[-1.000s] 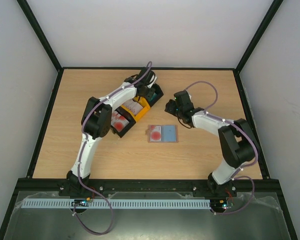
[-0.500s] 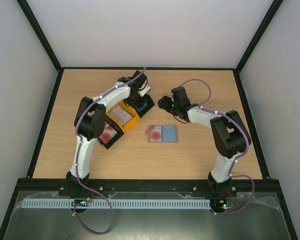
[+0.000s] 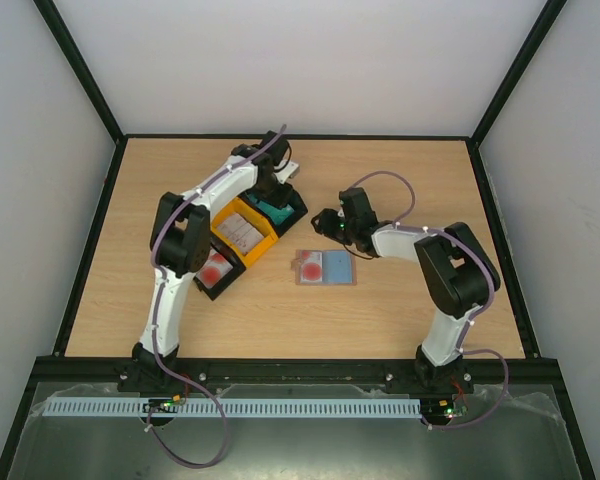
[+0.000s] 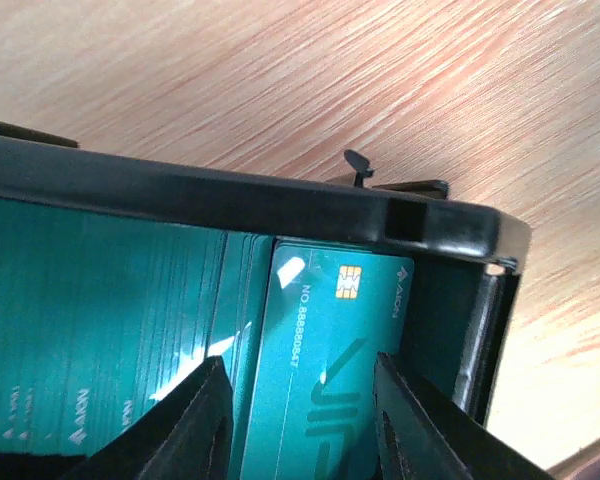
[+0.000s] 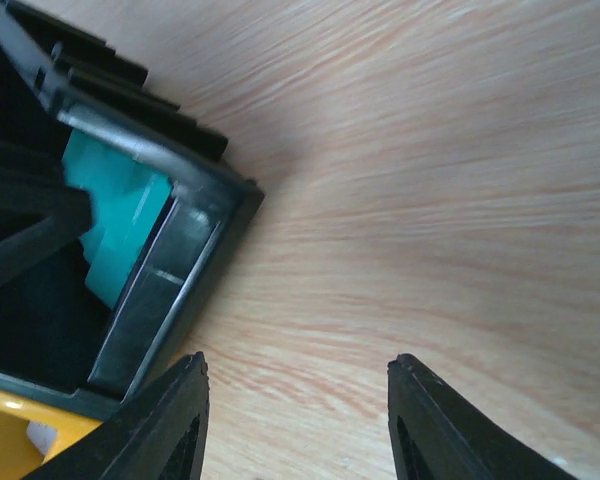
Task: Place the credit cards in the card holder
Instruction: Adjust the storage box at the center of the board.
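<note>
The pinkish-brown leather-like folding card holder [image 3: 327, 268] lay opened flat near the middle of the wooden tabletop [image 3: 410, 170], its pale blue-grey pockets facing up. A red-and-white blotched card [image 3: 309, 267] sat on its left half; whether that card was tucked into a pocket could not be told.

To the left of the holder, three small plastic trays stood in a slanted row, touching one another. The farthest was a black tray [image 3: 292, 212] holding a stack of teal green cards [image 3: 276, 210]. Next came a yellow tray [image 3: 230, 217] with pale whitish-beige cards [image 3: 243, 232]. Nearest was another black tray [image 3: 206, 287] with red-and-white blotched cards [image 3: 216, 269].

The left arm reached over to the far black tray. In its wrist view, the left arm's fingers [image 4: 195, 425] stood apart inside the tray, just above a teal card with a gold chip [image 4: 330, 340]. That card lay beside the leaning stack, against the tray's end wall [image 4: 230, 195]. Whether the fingers touched the card could not be told.

The right arm stretched leftward, and the right arm's fingers [image 5: 165, 425] stood apart with nothing between them. They hung over bare wood just beside the corner of the same black tray and beyond the far edge of the card holder, touching neither.
</note>
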